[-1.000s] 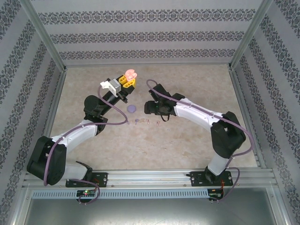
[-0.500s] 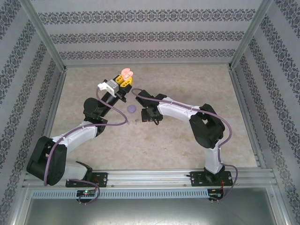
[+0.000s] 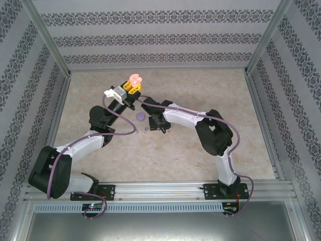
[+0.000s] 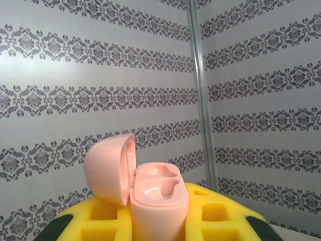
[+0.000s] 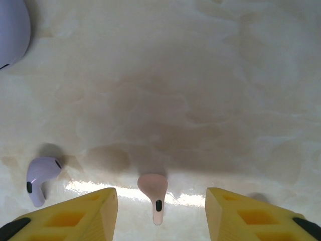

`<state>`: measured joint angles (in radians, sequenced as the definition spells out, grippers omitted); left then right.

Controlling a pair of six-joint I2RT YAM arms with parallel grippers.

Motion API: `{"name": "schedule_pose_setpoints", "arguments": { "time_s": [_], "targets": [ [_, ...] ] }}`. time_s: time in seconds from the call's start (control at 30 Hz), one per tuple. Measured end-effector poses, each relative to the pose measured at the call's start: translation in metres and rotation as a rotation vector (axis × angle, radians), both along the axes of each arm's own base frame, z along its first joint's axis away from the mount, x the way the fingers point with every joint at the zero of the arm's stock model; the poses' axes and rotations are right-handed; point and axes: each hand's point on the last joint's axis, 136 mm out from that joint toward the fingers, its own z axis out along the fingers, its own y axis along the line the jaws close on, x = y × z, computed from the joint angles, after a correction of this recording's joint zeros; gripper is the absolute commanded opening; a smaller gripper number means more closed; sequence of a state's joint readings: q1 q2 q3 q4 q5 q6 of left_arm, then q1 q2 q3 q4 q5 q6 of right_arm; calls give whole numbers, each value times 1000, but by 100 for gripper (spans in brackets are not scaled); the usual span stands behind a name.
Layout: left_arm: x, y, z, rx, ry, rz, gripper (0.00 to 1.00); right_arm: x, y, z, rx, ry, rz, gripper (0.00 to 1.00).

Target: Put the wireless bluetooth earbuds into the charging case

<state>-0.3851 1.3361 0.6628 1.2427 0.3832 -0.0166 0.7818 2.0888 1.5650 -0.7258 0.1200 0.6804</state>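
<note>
My left gripper (image 3: 132, 89) is raised at the back of the table and shut on the body of a pale pink charging case (image 4: 158, 201). Its lid (image 4: 110, 168) is hinged open to the left, and both wells are bare. My right gripper (image 5: 161, 213) hangs low over the table and is open. A pale pink earbud (image 5: 154, 193) lies flat between its yellow fingers (image 5: 75, 216), touching neither. A purple earbud (image 5: 41, 175) lies to the left of it. In the top view the right gripper (image 3: 158, 129) is down at the row of earbuds (image 3: 146, 130).
A round purple case (image 3: 141, 116) sits on the table just behind the earbuds, and its edge (image 5: 12, 30) shows at the right wrist view's upper left. Patterned walls close in the table on three sides.
The right arm has swung left and come down over the earbuds, and its jaws have narrowed. The left gripper with the pink case shifted slightly left, then held still.
</note>
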Motion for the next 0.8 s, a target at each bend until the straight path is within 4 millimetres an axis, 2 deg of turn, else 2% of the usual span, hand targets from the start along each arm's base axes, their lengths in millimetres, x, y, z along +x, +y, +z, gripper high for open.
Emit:
{"name": "schedule_pose_setpoints", "arguments": {
  "time_s": [0.8],
  "targets": [
    [0, 0, -4, 3, 7, 1, 0, 1, 8, -20, -30, 23, 4, 43]
  ]
}}
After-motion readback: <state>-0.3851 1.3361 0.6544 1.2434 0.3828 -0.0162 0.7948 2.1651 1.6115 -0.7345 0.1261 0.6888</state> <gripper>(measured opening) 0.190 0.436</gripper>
